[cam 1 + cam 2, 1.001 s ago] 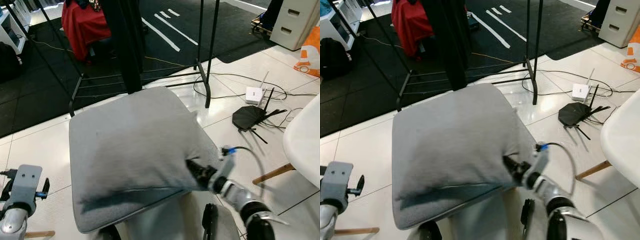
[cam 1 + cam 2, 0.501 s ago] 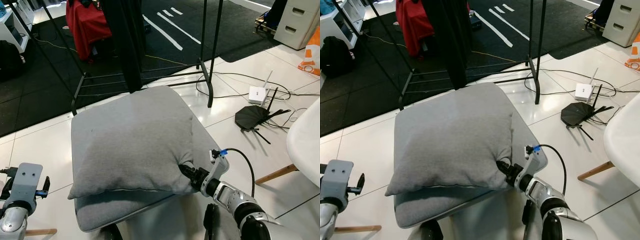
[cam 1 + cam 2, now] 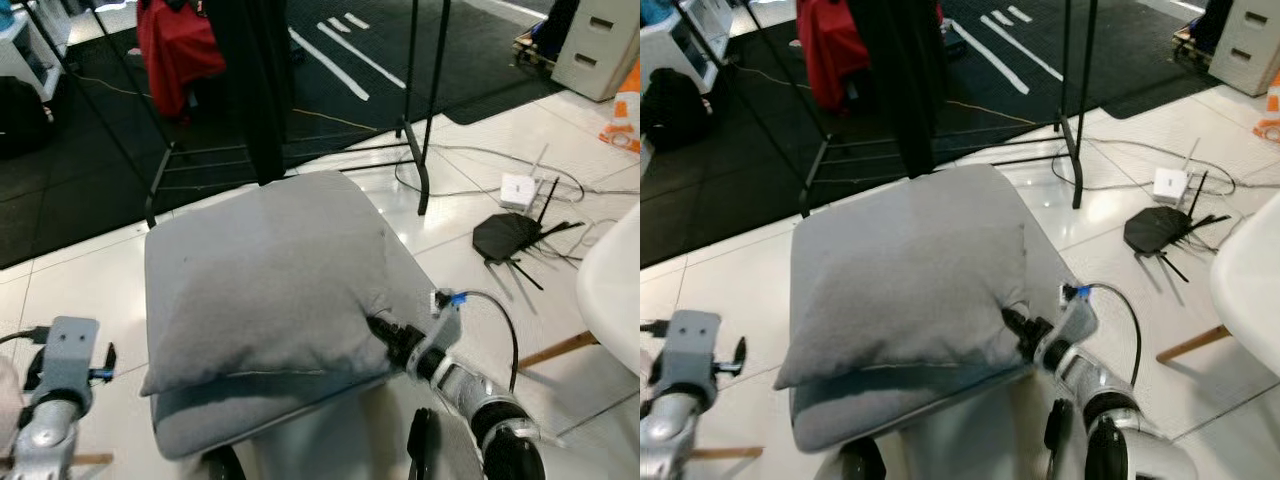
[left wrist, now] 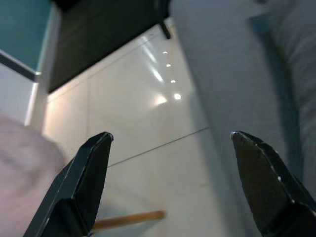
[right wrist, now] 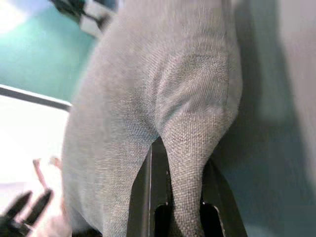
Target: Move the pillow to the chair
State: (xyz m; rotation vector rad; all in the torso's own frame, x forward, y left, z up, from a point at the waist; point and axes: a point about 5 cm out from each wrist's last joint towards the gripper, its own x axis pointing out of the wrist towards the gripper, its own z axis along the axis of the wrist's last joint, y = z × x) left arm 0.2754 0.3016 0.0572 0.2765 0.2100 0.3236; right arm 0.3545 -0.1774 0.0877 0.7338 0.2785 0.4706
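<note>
A grey pillow (image 3: 265,275) is held up at its right side over the grey seat cushion of the chair (image 3: 240,412) right in front of me. My right gripper (image 3: 385,335) is shut on the pillow's near right corner; in the right wrist view the fabric of the pillow (image 5: 168,89) is pinched between the two black fingers (image 5: 157,197). My left gripper (image 4: 170,182) is open, low at the chair's left side, over white floor tiles, with nothing between its fingers (image 4: 79,182). The left arm (image 3: 55,400) stays apart from the pillow.
A black clothes rack frame (image 3: 415,110) and hanging dark garment (image 3: 255,80) stand just behind the chair. A red cloth (image 3: 175,50) hangs further back. A black router (image 3: 510,238), a white box (image 3: 518,188) and cables lie on the floor at right. A white chair (image 3: 612,290) stands at far right.
The pillow has stayed over the chair seat. My right gripper has stayed shut on its corner. The left arm has shifted slightly right.
</note>
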